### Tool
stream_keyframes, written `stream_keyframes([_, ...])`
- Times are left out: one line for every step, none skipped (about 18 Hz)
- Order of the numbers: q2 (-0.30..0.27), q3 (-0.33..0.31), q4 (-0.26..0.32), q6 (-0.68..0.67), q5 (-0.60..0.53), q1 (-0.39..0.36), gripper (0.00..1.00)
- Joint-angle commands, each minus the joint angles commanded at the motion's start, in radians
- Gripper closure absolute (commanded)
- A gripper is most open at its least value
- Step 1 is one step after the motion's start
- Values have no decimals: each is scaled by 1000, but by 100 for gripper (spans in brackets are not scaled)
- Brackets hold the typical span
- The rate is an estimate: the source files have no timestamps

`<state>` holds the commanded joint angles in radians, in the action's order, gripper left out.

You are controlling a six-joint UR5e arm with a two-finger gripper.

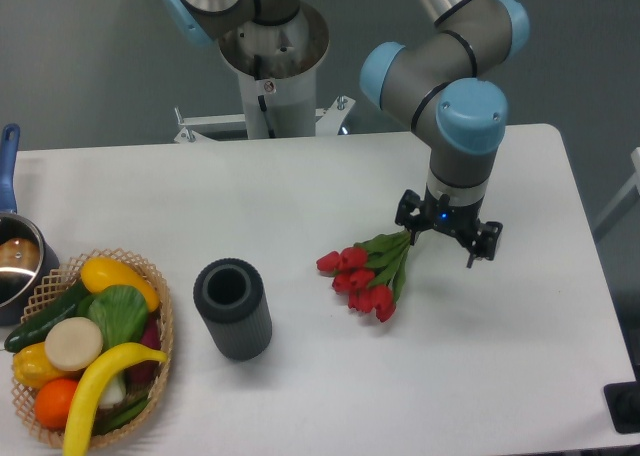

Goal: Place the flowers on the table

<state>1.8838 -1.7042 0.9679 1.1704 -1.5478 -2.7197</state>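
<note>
At the far left edge stands a pot with a blue handle [10, 141], and just below it the wicker basket [160, 294] full of fruit and vegetables; these I do not need. Near the middle the dark cylinder [234, 310] stands upright on the table [300, 186], well apart from my load. To its right are the flowers [362, 274], red buds pointing toward the cylinder, green stems running up to the right into my gripper [446, 238]. The stem ends disappear under my wrist, so I cannot tell whether my fingers are pressing on them or already apart. The buds look low, at the tabletop or just above it; the shadow under them is close, but contact I cannot confirm. My worry is this: if the bunch is in the air and I let go, the loose stems may fan out or roll. If I lift away while a leaf is caught between my fingers, I will drag the whole bunch. Pressing lower could crush the stems.
</note>
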Motion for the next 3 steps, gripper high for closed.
stream_keyframes([-2,0,0,0,0,-2,0])
stream_keyframes([-5,-3,0,-5,0,-2,0])
stream_keyframes([-5,-8,-2,-6,-2,0,0])
